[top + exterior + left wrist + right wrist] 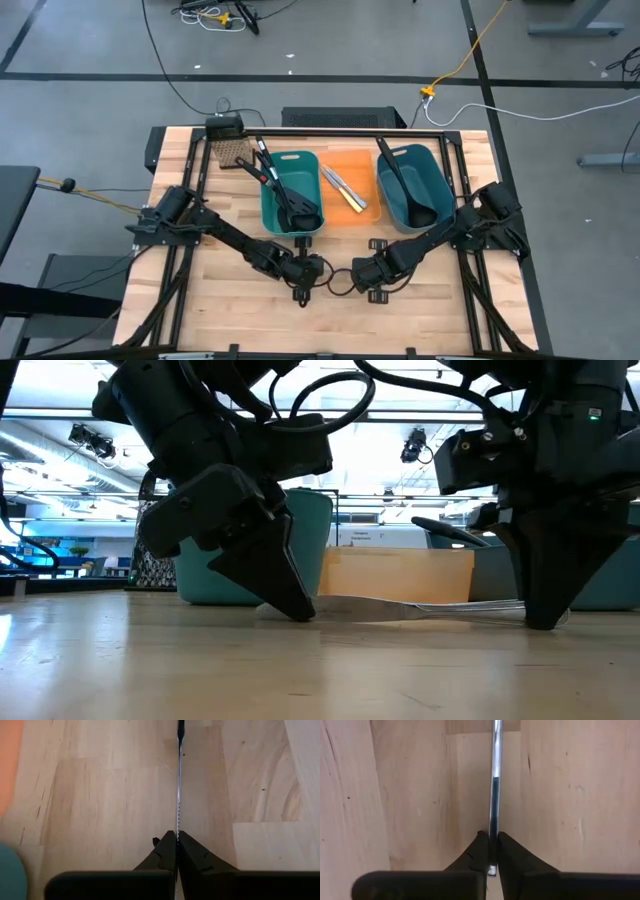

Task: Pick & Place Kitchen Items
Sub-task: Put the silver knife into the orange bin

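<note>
Both down on one slim silver table knife (420, 606) held on edge near the bench's front edge: left gripper (177, 836) pinched shut on one end, right gripper (492, 840) nipped tight on the other. Looks like a handover or joint lift. Next: one side releasing, the other carrying toward the orange bin (347, 170).

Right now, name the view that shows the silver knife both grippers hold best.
Low view: the silver knife spans full length between left gripper and right gripper. Each wrist view shows one pinched end edge-on; the high view hides it.
</note>
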{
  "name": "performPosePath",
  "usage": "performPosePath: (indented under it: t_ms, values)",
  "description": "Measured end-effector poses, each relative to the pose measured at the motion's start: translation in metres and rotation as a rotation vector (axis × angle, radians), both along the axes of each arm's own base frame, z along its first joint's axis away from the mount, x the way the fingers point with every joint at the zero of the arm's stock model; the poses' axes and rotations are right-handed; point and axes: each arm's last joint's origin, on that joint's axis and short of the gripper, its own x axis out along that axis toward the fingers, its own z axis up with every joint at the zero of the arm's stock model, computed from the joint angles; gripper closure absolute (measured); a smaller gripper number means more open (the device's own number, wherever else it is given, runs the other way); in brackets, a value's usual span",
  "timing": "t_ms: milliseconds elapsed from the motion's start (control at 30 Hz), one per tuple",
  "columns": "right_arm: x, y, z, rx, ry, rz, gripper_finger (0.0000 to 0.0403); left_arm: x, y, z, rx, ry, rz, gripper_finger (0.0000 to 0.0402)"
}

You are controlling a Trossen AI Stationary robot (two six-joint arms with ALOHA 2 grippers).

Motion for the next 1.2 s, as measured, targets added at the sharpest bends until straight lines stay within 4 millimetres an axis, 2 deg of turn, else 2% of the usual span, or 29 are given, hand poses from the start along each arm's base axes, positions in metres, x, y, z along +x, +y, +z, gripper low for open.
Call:
performPosePath:
  t_ms: [200,333,400,500,600,733,867,967,1067,1200]
  values:
    - [0.0,0.0,0.0,0.009,0.007,0.004,0.0377,0.0,-0.001,0.001,0.001,-0.007,-0.007,0.0372]
    - [-0.001,0.0,0.0,0.007,0.011,0.0,0.0377,-0.004,-0.003,0.011,-0.016,0.001,-0.055,0.035]
    - [-0.001,0.0,0.0,0.004,0.014,-0.008,0.0377,-0.009,-0.005,0.024,-0.021,-0.015,-0.073,0.0341]
    - [-0.001,-0.001,0.0,-0.011,0.012,-0.013,0.0377,-0.017,-0.011,0.057,-0.023,-0.084,-0.124,0.0331]
    - [-0.001,-0.001,0.0,-0.014,0.012,-0.014,0.0377,-0.034,-0.012,0.086,-0.016,-0.096,-0.156,0.0325]
    - [-0.001,-0.001,0.0,-0.022,0.007,-0.016,0.0377,-0.067,-0.013,0.137,0.014,-0.186,-0.158,0.0333]
    - [-0.001,-0.001,0.0,-0.023,0.002,-0.018,0.0377,-0.11,-0.009,0.179,0.079,-0.266,-0.16,0.0363]
    - [0.0,-0.001,0.0,-0.029,-0.005,-0.02,0.0377,-0.141,-0.002,0.208,0.038,-0.373,-0.147,0.0393]
    - [0.0,-0.001,0.0,-0.029,-0.008,-0.02,0.0377,-0.166,0.008,0.219,-0.01,-0.48,-0.14,0.0393]
    - [0.0,0.0,0.0,-0.036,-0.021,-0.02,0.0377,-0.19,0.026,0.212,-0.078,-0.642,-0.152,0.0396]
